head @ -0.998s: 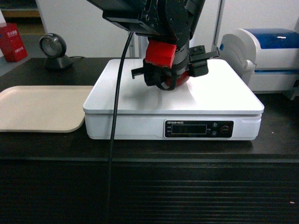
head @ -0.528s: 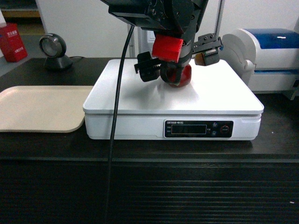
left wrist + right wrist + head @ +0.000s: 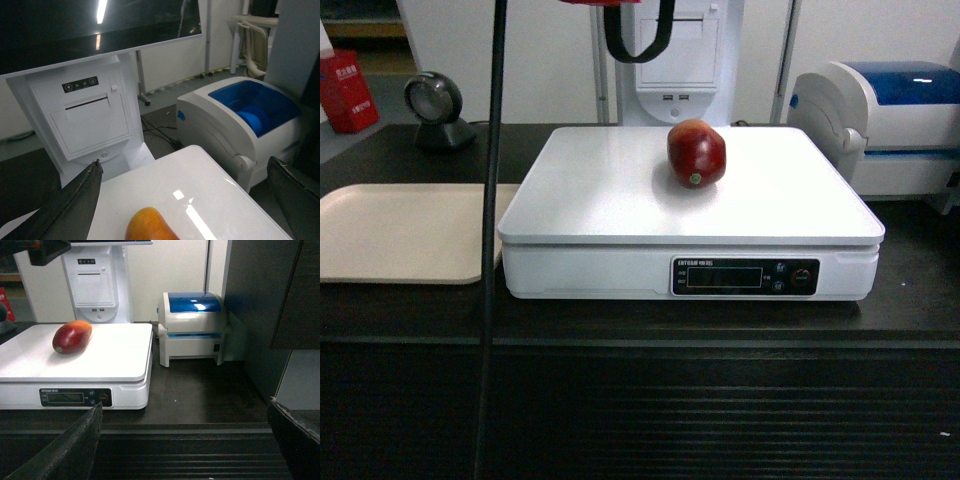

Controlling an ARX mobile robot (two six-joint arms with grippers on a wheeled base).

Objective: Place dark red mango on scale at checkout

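The dark red mango (image 3: pixel 697 153) lies by itself on the scale's white platter (image 3: pixel 620 195), a little behind its middle, stem spot facing front. The scale stands on the black checkout counter (image 3: pixel 650 322). My left gripper (image 3: pixel 184 162) is open, high above the platter (image 3: pixel 215 192). Only the mango's orange end (image 3: pixel 150 226) shows below it, touching neither finger. In the head view that gripper is out of frame at the top. My right gripper (image 3: pixel 185 403) is open and holds nothing. It hangs off the counter's front, right of the scale (image 3: pixel 110 357), and sees the mango (image 3: pixel 71 336).
A beige tray (image 3: pixel 400 230) lies left of the scale, and a white-and-blue printer (image 3: pixel 900 120) stands to its right. Behind are a round scanner (image 3: pixel 438 105), a red box (image 3: pixel 345 90) and a white terminal (image 3: pixel 92 120). A black cable (image 3: pixel 488 250) hangs down at the left.
The left gripper was round the mango on the platter. It opened, let go and rose out of the head view. The mango stays on the scale.
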